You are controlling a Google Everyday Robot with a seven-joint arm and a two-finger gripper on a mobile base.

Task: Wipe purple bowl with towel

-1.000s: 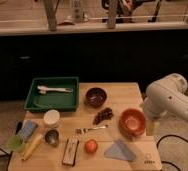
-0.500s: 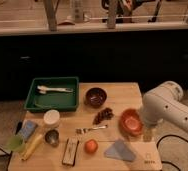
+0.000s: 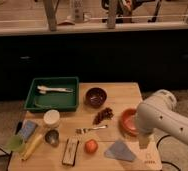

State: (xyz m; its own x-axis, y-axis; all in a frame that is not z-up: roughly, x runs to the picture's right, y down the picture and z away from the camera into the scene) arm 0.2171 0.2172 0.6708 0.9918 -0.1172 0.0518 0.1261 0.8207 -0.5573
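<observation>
Now the white robot arm [image 3: 162,117] reaches lower over the right side of the light wooden table [image 3: 121,92] than it did half a second ago. It hides more of the larger orange-red bowl [image 3: 127,121] than before. Its gripper [image 3: 144,143] points down at the arm's lower tip, just right of the flat pale grey-blue towel [image 3: 119,150] near the table's front edge. It does not touch the cloth, but whether it is spread or closed cannot be told.

The small glossy dark purple bowl [image 3: 95,96] sits towards the back of the table, just right of the green rectangular tray [image 3: 52,81] and well apart from the gripper. Neither bowl nor towel has shifted.

Between them lie a dark red cluster [image 3: 103,115], a metal fork [image 3: 92,129] and a round orange fruit [image 3: 91,146], all where they were.
</observation>
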